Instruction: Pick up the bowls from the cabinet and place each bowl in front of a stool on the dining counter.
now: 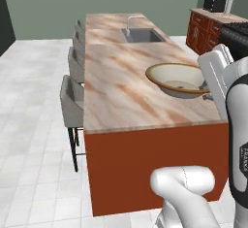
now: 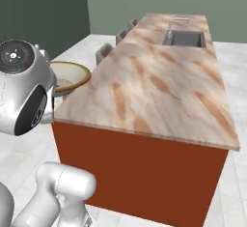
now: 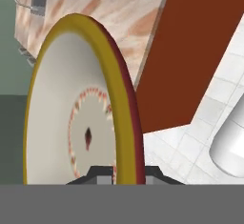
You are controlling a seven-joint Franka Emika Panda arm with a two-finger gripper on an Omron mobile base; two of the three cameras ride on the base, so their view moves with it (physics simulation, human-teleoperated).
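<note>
The end effector [image 3: 122, 173] pinches the rim of a bowl [image 3: 76, 108] between its two fingertips [image 3: 101, 174], one on each side of the rim. The bowl [image 1: 178, 79] hangs in the air, tilted, in front of the near end of the marble tabletop [image 1: 121, 86]. Grey stools [image 1: 71, 102] line the tabletop's left side, and a steel sink [image 1: 142, 35] with a faucet sits toward its far end.

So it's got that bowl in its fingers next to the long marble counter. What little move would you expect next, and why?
Probably carry the bowl across the dining counter toward the side where the stools stand, then lower it. The fingers grip its rim, so it hangs in the air, and the stools line the far edge of the counter from the arm.
</note>
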